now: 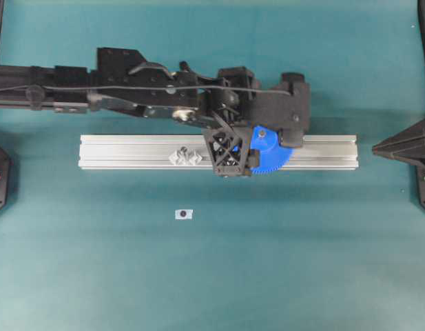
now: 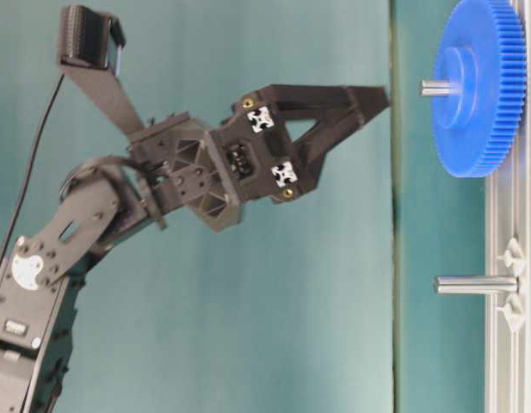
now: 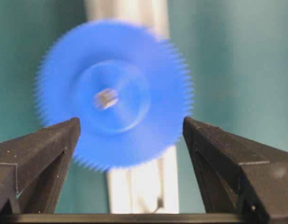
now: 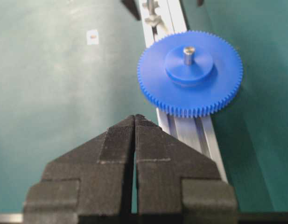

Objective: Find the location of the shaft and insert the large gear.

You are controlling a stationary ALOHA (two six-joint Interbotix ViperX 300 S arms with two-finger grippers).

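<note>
The large gear (image 4: 190, 74), a bright blue toothed disc, lies flat on the rail with the shaft (image 4: 188, 52) poking up through its hub. From table level the gear (image 2: 480, 86) and the shaft tip (image 2: 437, 86) show side-on. My left gripper (image 3: 130, 122) hangs open above the gear (image 3: 113, 93), its fingers apart from the teeth and holding nothing. It sits over the rail in the overhead view (image 1: 260, 138). My right gripper (image 4: 135, 116) is shut and empty, back at the table's right edge (image 1: 375, 145).
The aluminium rail (image 1: 129, 152) runs left to right across the table. A second pin with touching clear tabs (image 1: 186, 157) stands on it left of the gear. A tiny white tag (image 1: 184, 214) lies on the teal mat in front.
</note>
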